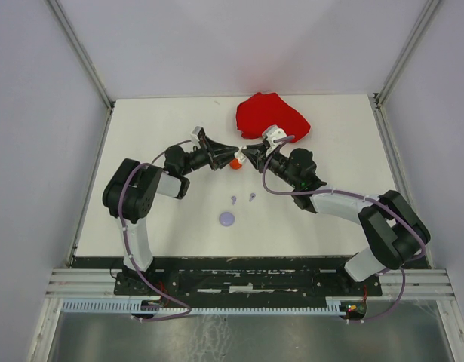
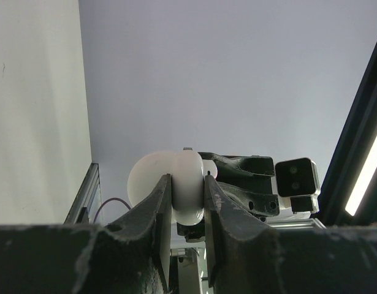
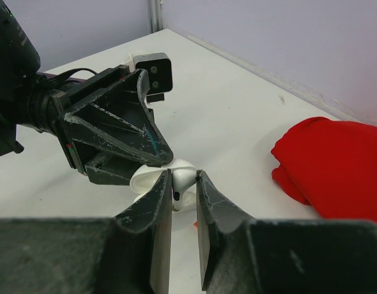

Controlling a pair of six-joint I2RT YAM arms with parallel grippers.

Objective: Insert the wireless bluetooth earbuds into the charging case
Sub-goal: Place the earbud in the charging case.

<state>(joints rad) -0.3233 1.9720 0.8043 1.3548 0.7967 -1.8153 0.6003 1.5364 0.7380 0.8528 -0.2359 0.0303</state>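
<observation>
Nearest the arm bases, a lilac case (image 1: 227,219) lies flat and closed on the white table (image 1: 330,219). Just beyond it two lilac earbuds (image 1: 234,200) rest side by side, apart from each other and from the case.

Farther in, at mid-table, the two grippers meet tip to tip. The left gripper (image 1: 230,158) reaches in from the left, its jaws clamped narrowly on the edge of a white case (image 2: 145,180) held off the table. The right gripper (image 3: 183,184) comes in from the right, its jaws nearly together and pinching what looks like a white earbud (image 3: 181,182), which sits right against the white case. A small red-orange object (image 1: 235,163) shows at the meeting fingertips; what it is cannot be told.

At the far side, right of centre, lies a crumpled red cloth (image 1: 271,117).
</observation>
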